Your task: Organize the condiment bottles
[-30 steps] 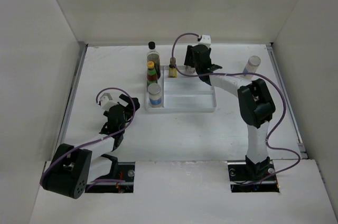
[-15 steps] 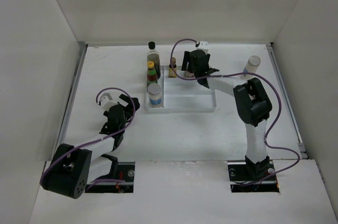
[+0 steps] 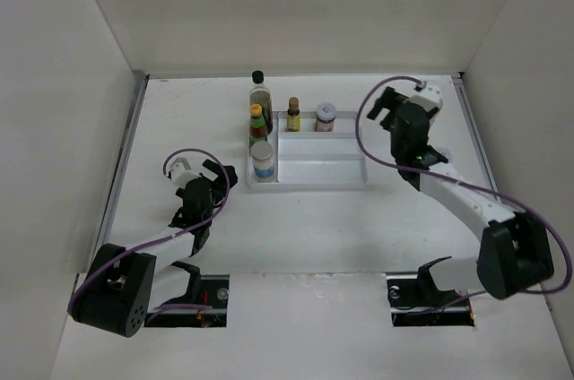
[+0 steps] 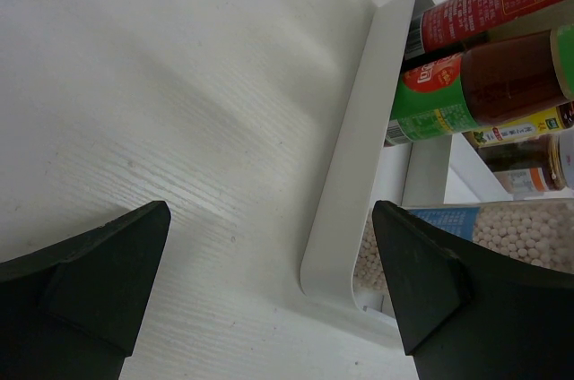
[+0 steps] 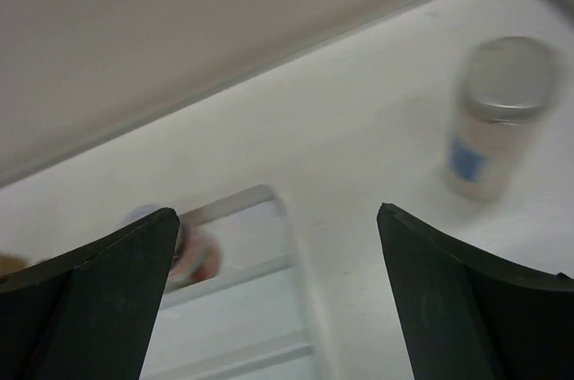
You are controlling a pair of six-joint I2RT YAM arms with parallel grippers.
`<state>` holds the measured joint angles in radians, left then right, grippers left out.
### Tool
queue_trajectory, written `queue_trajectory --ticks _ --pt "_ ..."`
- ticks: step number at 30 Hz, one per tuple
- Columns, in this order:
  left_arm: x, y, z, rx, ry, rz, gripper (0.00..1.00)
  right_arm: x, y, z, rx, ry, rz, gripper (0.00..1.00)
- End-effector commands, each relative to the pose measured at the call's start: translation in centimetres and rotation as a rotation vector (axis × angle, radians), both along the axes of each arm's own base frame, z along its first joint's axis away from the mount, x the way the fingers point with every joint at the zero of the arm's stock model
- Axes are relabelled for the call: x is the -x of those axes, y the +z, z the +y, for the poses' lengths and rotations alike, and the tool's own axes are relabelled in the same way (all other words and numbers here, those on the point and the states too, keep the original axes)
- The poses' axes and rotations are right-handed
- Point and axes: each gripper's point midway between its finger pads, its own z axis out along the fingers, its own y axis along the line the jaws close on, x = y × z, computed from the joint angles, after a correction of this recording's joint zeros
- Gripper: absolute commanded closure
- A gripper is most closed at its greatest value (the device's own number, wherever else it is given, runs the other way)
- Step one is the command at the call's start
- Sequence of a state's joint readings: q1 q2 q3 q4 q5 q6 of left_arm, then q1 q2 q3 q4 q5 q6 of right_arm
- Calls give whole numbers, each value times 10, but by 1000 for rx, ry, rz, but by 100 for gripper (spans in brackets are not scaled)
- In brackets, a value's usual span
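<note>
Saw five condiment bottles [image 3: 257,125] along the tray's [image 3: 314,185] left and back edges, a lone shaker [image 5: 498,116] on the table [image 3: 314,228] beyond the wide-spread, empty right gripper [image 5: 276,211], left gripper [image 4: 271,210] equally wide.

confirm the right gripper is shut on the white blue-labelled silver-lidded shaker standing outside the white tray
Not quite. The right gripper is open and empty; the white blue-labelled silver-lidded shaker stands free outside the white tray, as the right wrist view shows.
</note>
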<state>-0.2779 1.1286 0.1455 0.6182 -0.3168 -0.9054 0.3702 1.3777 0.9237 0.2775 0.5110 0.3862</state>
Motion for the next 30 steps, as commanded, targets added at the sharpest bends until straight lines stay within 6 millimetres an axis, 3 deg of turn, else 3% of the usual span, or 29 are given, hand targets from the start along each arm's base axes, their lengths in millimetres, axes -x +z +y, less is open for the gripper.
queue_trajectory --ticks 1,4,8,14,19,25,30 --pt "-11 24 -7 16 -11 -78 0 40 -25 -85 34 -307 23 0" --pt "-11 25 -9 14 -10 -84 0 76 -38 -137 57 -486 66 0" --pt "-11 26 -8 12 -8 -88 0 98 -63 -179 67 -628 161 0" --pt "-10 27 -7 10 -4 -91 0 76 -112 -180 42 -567 314 0" --pt "-10 28 -5 11 -2 -95 0 55 -121 -181 -9 -495 299 2" --pt "-11 25 -8 12 -16 -82 0 47 -128 -187 -3 -504 296 25" --pt "-11 24 -8 11 -16 -79 0 37 -117 -182 12 -483 253 45"
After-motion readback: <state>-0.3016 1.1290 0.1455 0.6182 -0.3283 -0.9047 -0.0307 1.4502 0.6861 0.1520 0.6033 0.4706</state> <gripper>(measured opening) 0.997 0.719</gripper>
